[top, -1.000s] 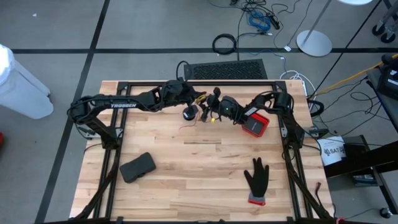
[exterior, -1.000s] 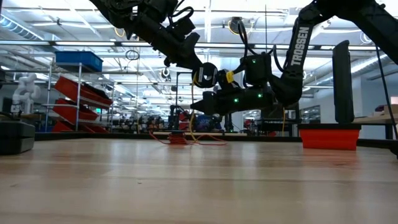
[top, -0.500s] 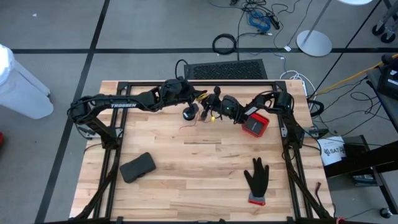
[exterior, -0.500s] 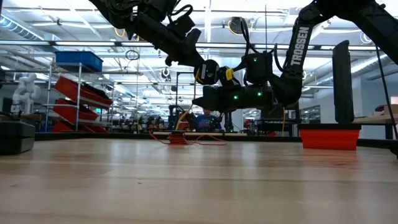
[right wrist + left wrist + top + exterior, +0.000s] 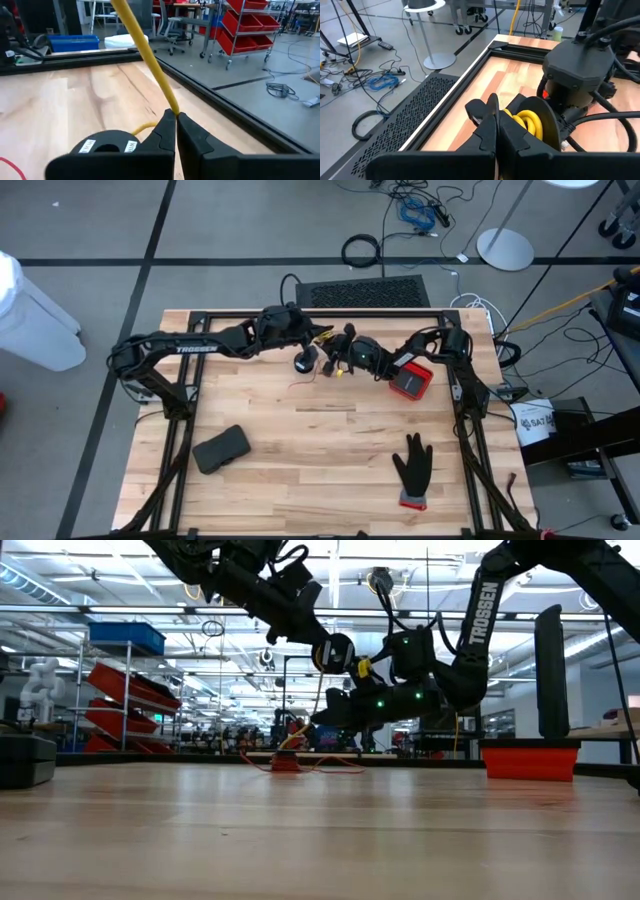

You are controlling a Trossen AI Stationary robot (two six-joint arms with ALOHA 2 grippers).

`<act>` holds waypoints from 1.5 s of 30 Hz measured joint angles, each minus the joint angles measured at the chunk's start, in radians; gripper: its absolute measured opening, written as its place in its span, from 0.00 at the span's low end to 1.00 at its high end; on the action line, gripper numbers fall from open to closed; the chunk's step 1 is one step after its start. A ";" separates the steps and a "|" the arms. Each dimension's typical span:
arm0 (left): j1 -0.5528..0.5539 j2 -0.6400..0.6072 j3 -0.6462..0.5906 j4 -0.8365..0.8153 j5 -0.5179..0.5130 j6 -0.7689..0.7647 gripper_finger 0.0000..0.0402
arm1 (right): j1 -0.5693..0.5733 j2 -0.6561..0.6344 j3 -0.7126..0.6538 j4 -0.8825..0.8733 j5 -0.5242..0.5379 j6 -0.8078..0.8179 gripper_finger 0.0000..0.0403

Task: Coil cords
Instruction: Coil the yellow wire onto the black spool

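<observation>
Closing over the last second, the right gripper [image 5: 175, 120] now pinches the thin yellow cord [image 5: 145, 50] just above the table, its two dark fingers pressed together on the strand.

Near the front edge of the pale wooden table [image 5: 320, 440] lie a black glove [image 5: 411, 465] and a flat black pouch [image 5: 221, 448], both untouched. Toward the back edge, at the middle, the left gripper [image 5: 495, 127] is clamped on the small black round spool wound with yellow cord [image 5: 530, 120], held in the air. On the table below it lies a thin red cord [image 5: 300, 762], trailing loose.

The cord looks light, limp and smooth; it would likely slip or kink, so a firm pinch close to the spool suits it best.
</observation>
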 joint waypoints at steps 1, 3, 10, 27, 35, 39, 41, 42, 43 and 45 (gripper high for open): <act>-0.001 -0.009 0.000 0.000 0.014 0.006 0.00 | -0.002 0.000 -0.004 -0.013 0.010 0.006 0.00; -0.005 -0.038 0.001 -0.016 0.024 0.014 0.00 | -0.008 0.002 -0.012 -0.032 0.025 0.015 0.00; -0.001 -0.121 0.002 -0.133 -0.005 0.045 0.00 | -0.020 0.002 -0.012 -0.085 0.042 0.038 0.00; 0.001 -0.143 0.001 -0.225 -0.052 0.074 0.00 | -0.003 0.002 -0.014 -0.030 -0.167 -0.004 0.15; 0.001 -0.143 0.001 -0.243 -0.053 0.074 0.00 | -0.003 0.002 -0.060 -0.035 -0.179 0.017 0.26; 0.001 -0.143 0.001 -0.243 -0.053 0.074 0.00 | -0.003 0.002 -0.089 0.003 -0.276 0.020 0.26; 0.001 -0.143 0.001 -0.242 -0.053 0.074 0.00 | -0.002 0.002 -0.090 0.033 -0.305 0.021 0.27; 0.001 -0.143 0.001 -0.242 -0.053 0.074 0.00 | 0.001 0.002 -0.090 0.049 -0.306 0.023 0.27; 0.001 -0.143 0.001 -0.242 -0.053 0.074 0.00 | 0.004 0.002 -0.090 0.067 -0.306 0.025 0.28; 0.001 -0.143 0.001 -0.242 -0.053 0.074 0.00 | 0.007 0.002 -0.086 0.089 -0.307 0.028 0.31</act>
